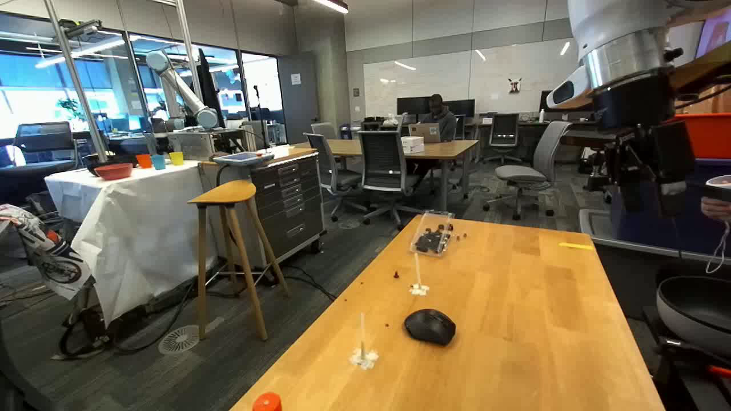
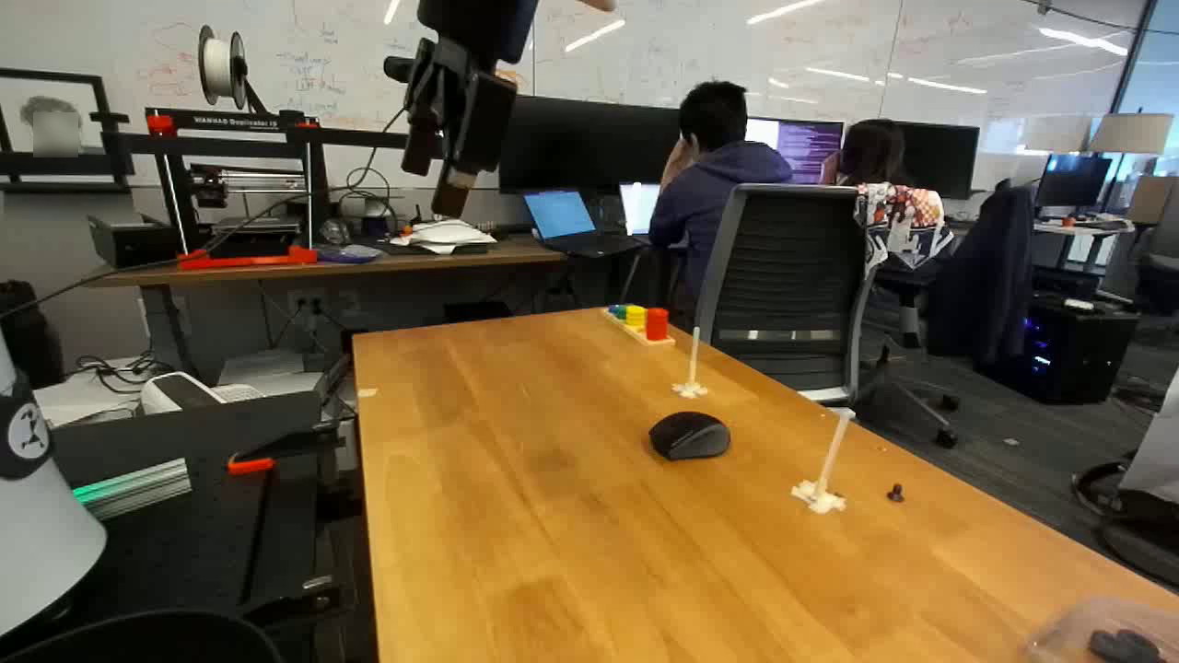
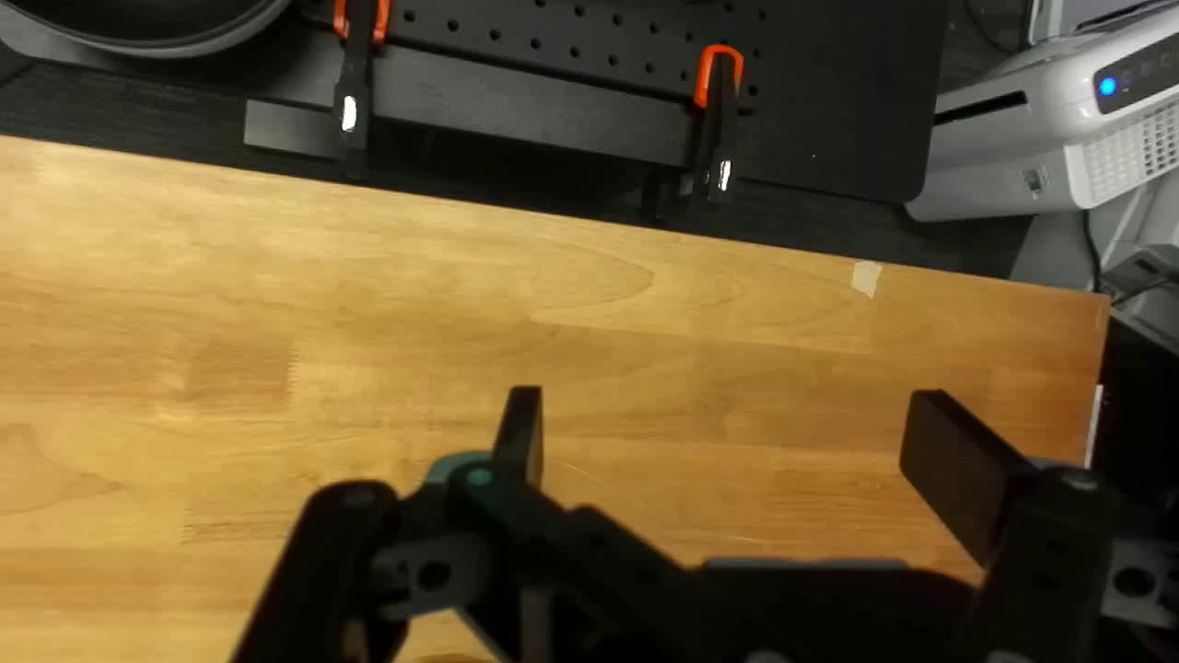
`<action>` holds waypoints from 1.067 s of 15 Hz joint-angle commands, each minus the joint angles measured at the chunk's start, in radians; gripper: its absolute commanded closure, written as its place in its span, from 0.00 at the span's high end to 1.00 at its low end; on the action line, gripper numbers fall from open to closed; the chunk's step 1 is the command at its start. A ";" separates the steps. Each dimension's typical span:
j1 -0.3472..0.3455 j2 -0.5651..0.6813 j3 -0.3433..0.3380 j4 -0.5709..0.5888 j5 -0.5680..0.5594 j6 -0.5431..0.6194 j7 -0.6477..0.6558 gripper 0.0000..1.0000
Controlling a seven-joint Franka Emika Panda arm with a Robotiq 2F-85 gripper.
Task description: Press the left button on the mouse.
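The mouse [image 1: 430, 327] is small, black and domed. It lies on the wooden table [image 1: 525, 319], and it also shows in an exterior view [image 2: 689, 436]. My gripper [image 1: 650, 202] is high above the table, well apart from the mouse, in both exterior views [image 2: 437, 180]. In the wrist view my gripper [image 3: 723, 414] is open with its fingers wide apart. Only bare wood shows between the fingers. The mouse is out of the wrist view.
Thin white upright sticks [image 1: 418, 279] [image 1: 362, 345] stand on the table near the mouse. A clear box of black pieces [image 1: 432, 240], a dark screw [image 2: 895, 494] and a coloured block toy [image 2: 656, 324] are also on it. Orange clamps [image 3: 718, 74] sit beyond the table edge.
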 commanded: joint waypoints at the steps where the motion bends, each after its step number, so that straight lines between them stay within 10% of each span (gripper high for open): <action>1: -0.019 0.001 0.017 0.005 0.006 -0.003 -0.006 1.00; 16: -0.062 0.015 0.060 0.003 -0.270 0.200 0.038 1.00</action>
